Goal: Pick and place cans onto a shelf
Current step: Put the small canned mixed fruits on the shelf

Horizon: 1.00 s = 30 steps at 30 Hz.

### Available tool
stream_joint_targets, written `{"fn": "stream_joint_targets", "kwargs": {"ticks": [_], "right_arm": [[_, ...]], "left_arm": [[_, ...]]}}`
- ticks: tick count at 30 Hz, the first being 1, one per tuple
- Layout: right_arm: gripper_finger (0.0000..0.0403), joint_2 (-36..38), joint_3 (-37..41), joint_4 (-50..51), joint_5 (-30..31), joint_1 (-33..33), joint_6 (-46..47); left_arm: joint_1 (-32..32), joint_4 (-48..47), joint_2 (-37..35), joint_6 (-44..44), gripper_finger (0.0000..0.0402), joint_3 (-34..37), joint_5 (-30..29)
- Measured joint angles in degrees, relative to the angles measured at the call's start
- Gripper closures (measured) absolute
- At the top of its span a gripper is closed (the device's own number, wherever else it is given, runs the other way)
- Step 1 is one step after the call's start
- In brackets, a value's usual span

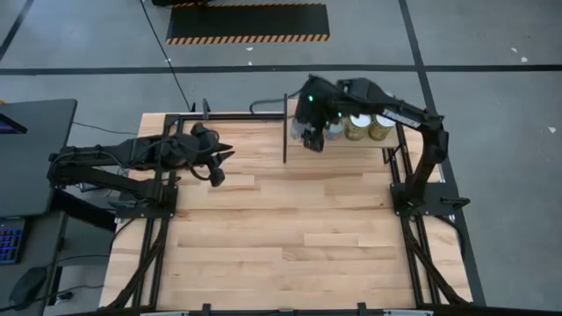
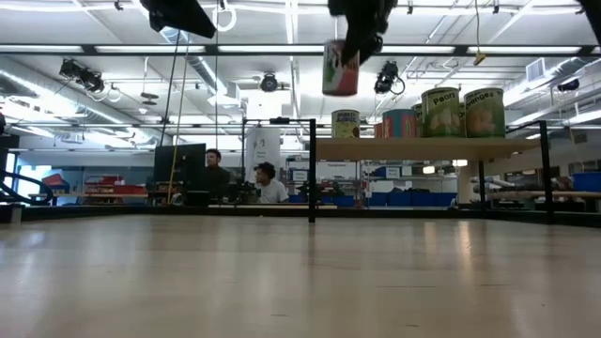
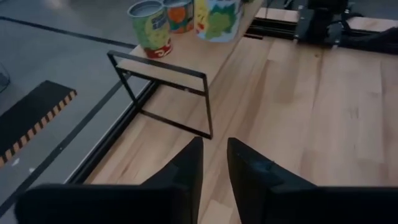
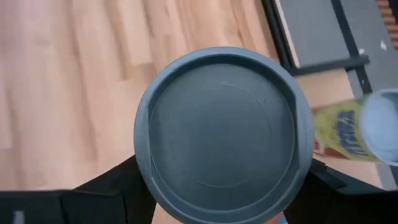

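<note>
My right gripper [image 1: 313, 136] is shut on a can with a white, green and red label [image 2: 340, 68], held high above the left end of the shelf [image 2: 423, 147]. The light-wood shelf stands at the table's far edge on thin dark legs. Several cans stand upright on it on their bases: a yellow-green one [image 2: 346, 123], an orange-red one [image 2: 399, 123] and two larger ones [image 2: 441, 113] [image 2: 484, 111]. My left gripper [image 1: 215, 162] waits shut and empty over the table's far left part; only a narrow slit shows between its fingers [image 3: 214, 168]. My right gripper pinches the can's round side wall [image 4: 144, 180] between its two fingers [image 4: 112, 186], one on each side, just below the grey lid [image 4: 221, 134]. The fingers come from above, pointing down. The can hangs below them, nearly upright, clear of the shelf and the table.
A thin dark upright frame [image 3: 165, 93] stands at the shelf's left end, right beside the held can. The right arm's base [image 1: 421, 197] is at the table's right edge. People sit in the room beyond the table [image 2: 268, 183]. Bare plank tabletop [image 1: 290, 237] fills the near half.
</note>
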State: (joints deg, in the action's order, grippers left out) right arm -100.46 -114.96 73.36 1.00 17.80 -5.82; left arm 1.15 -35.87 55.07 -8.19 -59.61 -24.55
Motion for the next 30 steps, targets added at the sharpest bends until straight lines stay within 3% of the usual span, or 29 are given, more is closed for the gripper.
{"fn": "stream_joint_targets", "kwargs": {"ticks": [8, 17, 21, 30], "right_arm": [[0.0134, -4.9, 0.1, 1.8, -6.6, 9.4, -6.1], [0.0131, -7.4, 0.1, 3.9, -7.5, 12.1, -8.8], [0.0111, -7.4, 0.1, 4.2, -4.9, 12.1, -9.0], [0.0068, -6.8, 0.1, 2.9, -5.3, 12.1, -7.8]], "left_arm": [[1.6, 0.5, -0.4, -1.6, 0.0279, 0.0, 0.0], [4.1, 6.7, -0.4, -1.2, 0.0217, 0.0, -0.2], [4.9, 9.2, -0.4, -1.0, 0.0205, 0.0, -0.2], [5.2, 11.7, -0.4, -0.5, 0.0207, 0.0, -0.2]]}}
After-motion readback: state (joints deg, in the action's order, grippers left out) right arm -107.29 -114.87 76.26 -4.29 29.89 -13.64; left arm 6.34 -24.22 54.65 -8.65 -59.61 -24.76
